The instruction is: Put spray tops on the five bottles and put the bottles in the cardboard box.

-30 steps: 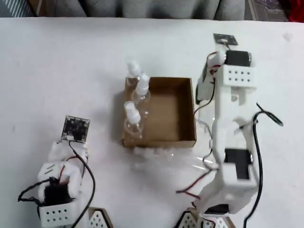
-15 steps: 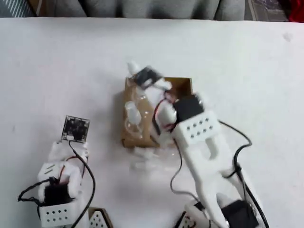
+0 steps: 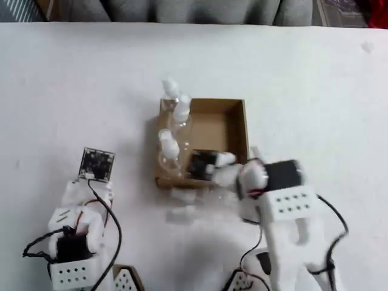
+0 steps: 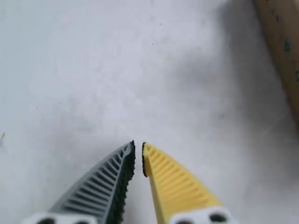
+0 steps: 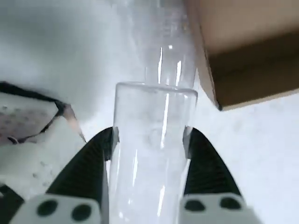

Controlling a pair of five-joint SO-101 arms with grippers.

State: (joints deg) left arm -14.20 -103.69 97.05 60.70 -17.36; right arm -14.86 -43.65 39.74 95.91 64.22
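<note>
The right hand [image 5: 150,136] holds a clear bottle [image 5: 154,154], its two black fingers pressed against the smooth, round plastic wall on either side. The bottle lies just beside a corner of the cardboard box [image 3: 227,130], on the side facing the table's near edge. The box is square, brown and open-topped, and it sits at the middle of the matte white table [image 3: 73,79]. Transparent bottles with white spray tops [image 3: 168,145] stand along its left wall. Pale, see-through pieces [image 3: 180,205] lie on the table just in front of the box; their shape is too faint to tell. The left hand [image 4: 138,156] sits over bare table toward the near left corner. Its ribbed, wedge-shaped fingers, one grey and one yellow, are nearly closed, with nothing between the tips.
</note>
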